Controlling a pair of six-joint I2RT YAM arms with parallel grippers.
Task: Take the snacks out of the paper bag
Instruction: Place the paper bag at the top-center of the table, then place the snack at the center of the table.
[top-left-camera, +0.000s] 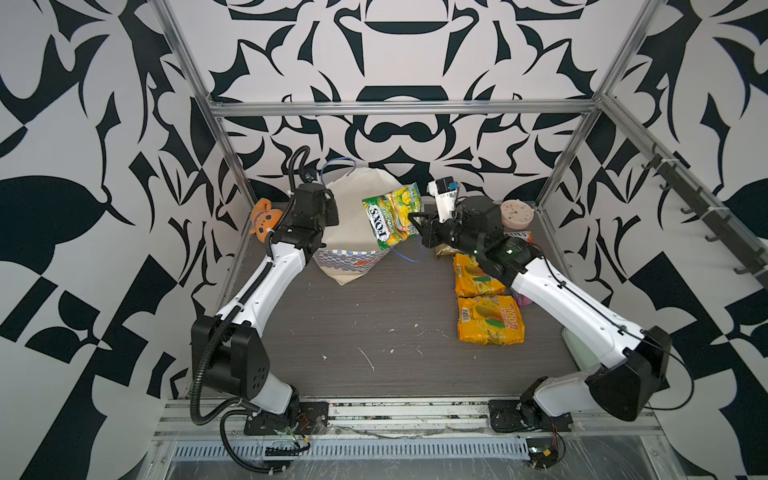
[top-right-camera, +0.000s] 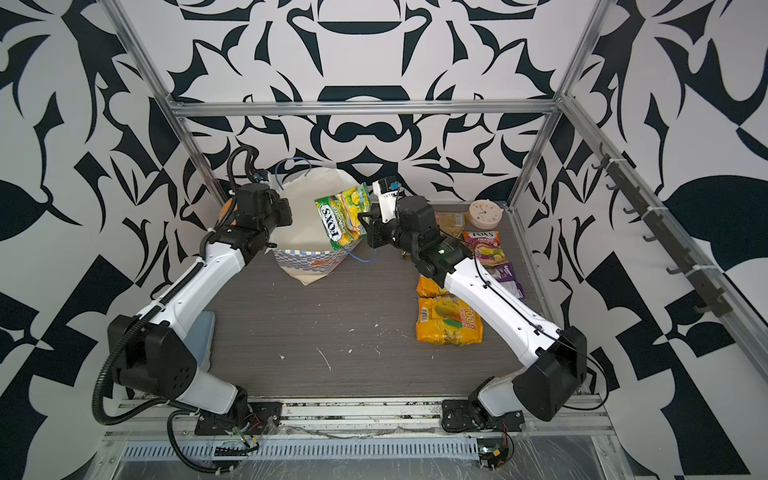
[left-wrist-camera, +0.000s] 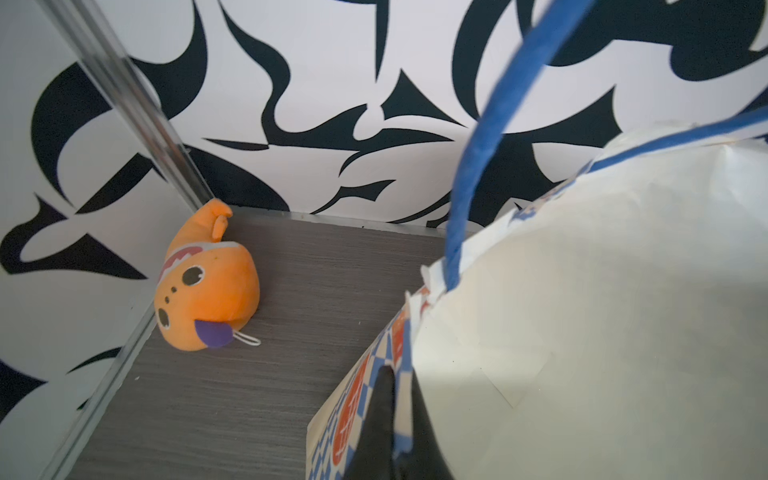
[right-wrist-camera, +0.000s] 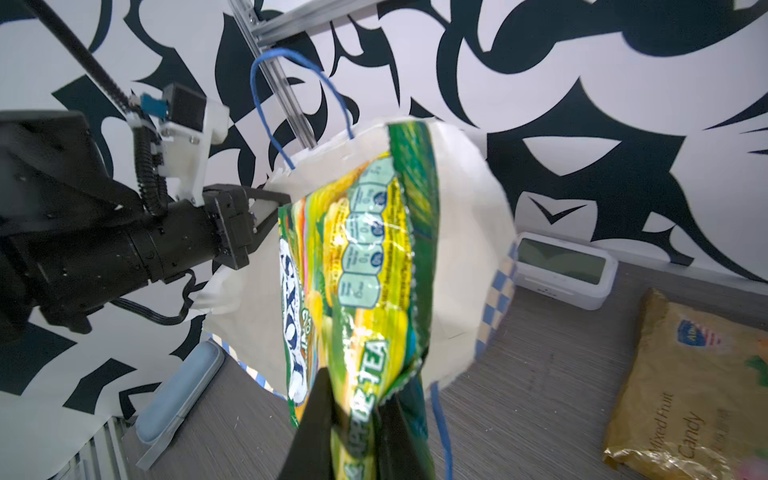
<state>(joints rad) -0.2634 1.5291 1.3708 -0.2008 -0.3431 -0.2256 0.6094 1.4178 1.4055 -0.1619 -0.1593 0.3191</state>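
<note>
The white paper bag (top-left-camera: 357, 224) (top-right-camera: 303, 216) stands at the back left, mouth open. My left gripper (left-wrist-camera: 399, 382) is shut on its checkered rim (left-wrist-camera: 399, 332), one finger outside and one inside. My right gripper (right-wrist-camera: 361, 399) (top-left-camera: 417, 226) is shut on the right edge of a green FOX'S packet (top-left-camera: 392, 216) (right-wrist-camera: 365, 270), which hangs in the air beside the bag's mouth. On the table to the right lie two orange-yellow packets (top-left-camera: 476, 276) (top-left-camera: 490, 320), a gold one (right-wrist-camera: 698, 386), a red-pink FOX'S one (top-right-camera: 484, 247) and a purple one (top-right-camera: 509, 280).
An orange plush toy (left-wrist-camera: 208, 291) lies in the back left corner. A round cream clock (top-right-camera: 484, 214) stands at the back right, and a white box with a screen (right-wrist-camera: 561, 270) sits by the back wall. A pale blue pad (top-right-camera: 199, 332) lies under the left arm.
</note>
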